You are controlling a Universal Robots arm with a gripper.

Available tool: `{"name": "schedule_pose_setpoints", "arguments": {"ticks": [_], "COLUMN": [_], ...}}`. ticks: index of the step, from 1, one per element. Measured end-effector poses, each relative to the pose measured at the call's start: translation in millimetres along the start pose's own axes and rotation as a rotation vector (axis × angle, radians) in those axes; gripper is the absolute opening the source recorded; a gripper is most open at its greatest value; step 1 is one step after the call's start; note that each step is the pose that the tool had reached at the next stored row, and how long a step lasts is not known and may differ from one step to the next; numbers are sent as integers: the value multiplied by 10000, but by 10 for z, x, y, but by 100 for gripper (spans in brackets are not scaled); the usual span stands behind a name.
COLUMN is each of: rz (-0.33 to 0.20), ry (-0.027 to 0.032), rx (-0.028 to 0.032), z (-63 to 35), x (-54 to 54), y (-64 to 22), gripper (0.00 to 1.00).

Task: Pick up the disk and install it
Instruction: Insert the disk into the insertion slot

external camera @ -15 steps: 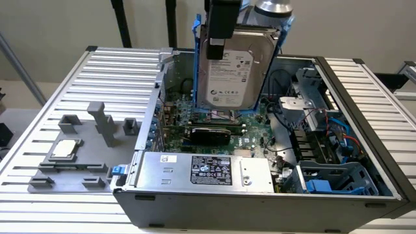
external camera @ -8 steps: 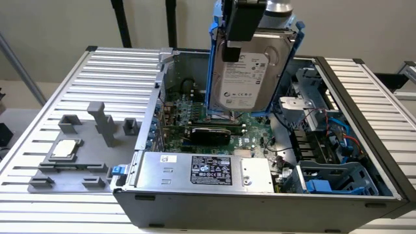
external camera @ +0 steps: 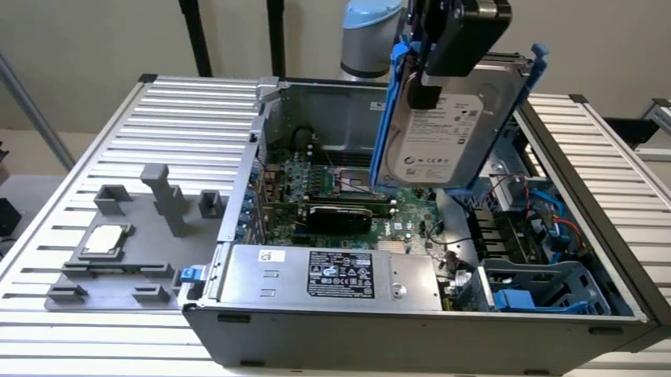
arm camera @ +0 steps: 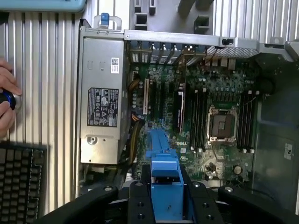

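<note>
1. A ribbed aluminium bench [external camera: 84,118] stands in front of a plain beige wall [external camera: 84,39].
2. At the exterior view's left, a grey fixture tray [external camera: 115,271] lies on the bench. It holds a small square silver processor chip [external camera: 105,239] among upright blocks.
3. In the middle sits an open computer case [external camera: 419,338] with its side panel off. A grey power-supply box [external camera: 335,275] with a black label fills the near edge, and the green motherboard [external camera: 346,192] lies behind it.
4. Above the case, right of centre, the disk [external camera: 445,137] hangs in the air, tilted nearly upright. Its white label faces the camera, and its blue carrier frame [external camera: 394,118] runs along both long edges.
5. The pincer [external camera: 425,86] comes down from above and is clamped on the disk. The wrist view shows the blue frame pinched between the two black fingers, with the motherboard far below.
6. At the exterior view's right, inside the case, is a grey-blue plastic cage [external camera: 540,287], probably the drive bay. No disk sits in it.
7. The wrist view also shows a person's hand [arm camera: 7,98] and a black keyboard [arm camera: 21,182] outside the case, beyond the power-supply box.
8. Progress: the pick-up looks done. The disk is lifted clear and touches nothing in the case, so the installing is not yet done.
</note>
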State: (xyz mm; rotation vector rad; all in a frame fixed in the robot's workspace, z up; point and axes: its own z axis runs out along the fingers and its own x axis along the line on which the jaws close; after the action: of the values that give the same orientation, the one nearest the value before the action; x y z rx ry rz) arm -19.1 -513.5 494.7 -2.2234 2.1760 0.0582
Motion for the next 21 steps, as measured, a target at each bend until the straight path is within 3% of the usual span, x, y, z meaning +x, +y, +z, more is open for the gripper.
{"name": "schedule_pose_setpoints", "arguments": {"ticks": [21], "rz": [1], "ry": [0], "rx": [1], "z": [3], "x": [548], "y": [-538], "gripper": [0]}}
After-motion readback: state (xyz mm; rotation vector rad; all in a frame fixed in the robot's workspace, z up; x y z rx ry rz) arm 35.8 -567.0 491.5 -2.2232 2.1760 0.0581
